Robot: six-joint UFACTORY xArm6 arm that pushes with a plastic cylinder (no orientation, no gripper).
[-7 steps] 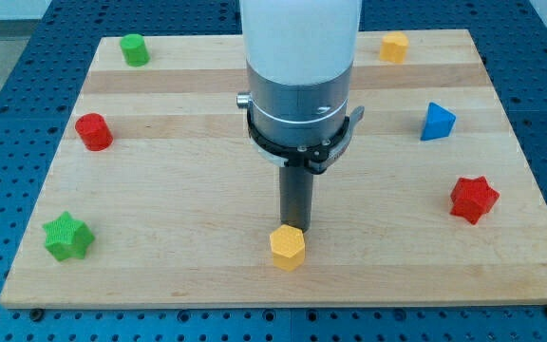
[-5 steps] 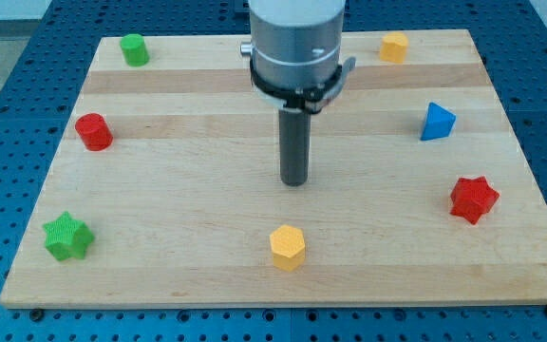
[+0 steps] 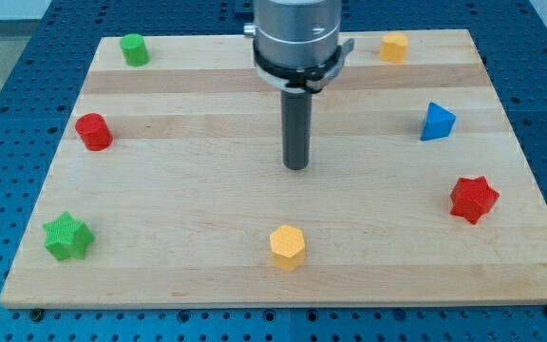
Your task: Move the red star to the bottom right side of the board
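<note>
The red star (image 3: 473, 199) lies near the board's right edge, a little below mid-height. My tip (image 3: 296, 167) stands near the middle of the board, well to the left of the red star and touching no block. A yellow hexagonal block (image 3: 288, 247) lies below the tip, near the bottom edge.
A blue block (image 3: 436, 123) sits above the red star. A yellow block (image 3: 394, 46) is at the top right, a green cylinder (image 3: 135, 48) at the top left, a red cylinder (image 3: 93, 131) at the left, a green star (image 3: 68, 237) at the bottom left. The wooden board (image 3: 179, 180) rests on a blue perforated table.
My tip has moved up the view, away from the yellow hexagonal block it stood next to. No block has moved.
</note>
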